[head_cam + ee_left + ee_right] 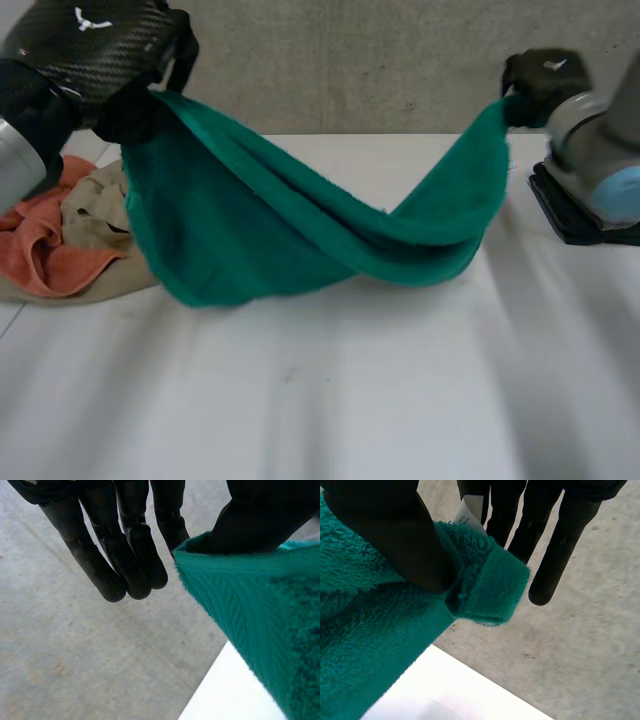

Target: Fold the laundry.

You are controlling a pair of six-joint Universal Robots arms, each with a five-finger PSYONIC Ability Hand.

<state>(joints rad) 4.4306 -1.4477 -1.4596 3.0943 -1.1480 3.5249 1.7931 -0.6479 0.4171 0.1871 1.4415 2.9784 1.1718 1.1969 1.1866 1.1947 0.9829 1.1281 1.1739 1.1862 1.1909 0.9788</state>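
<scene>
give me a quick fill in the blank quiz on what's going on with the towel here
The left hand and right hand hold up a ____ towel between them. The right hand pinches one ____ of the towel. The towel's middle sags toward the ____ table. The orange cloth and beige cloth lie heaped beside the robot's ____ arm.
Missing: green; corner; white; left.

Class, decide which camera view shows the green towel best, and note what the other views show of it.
The head view: the whole green towel hangs between the left hand and right hand, sagging towards the table. The left wrist view shows one pinched edge; the right wrist view, a pinched hemmed corner.
</scene>
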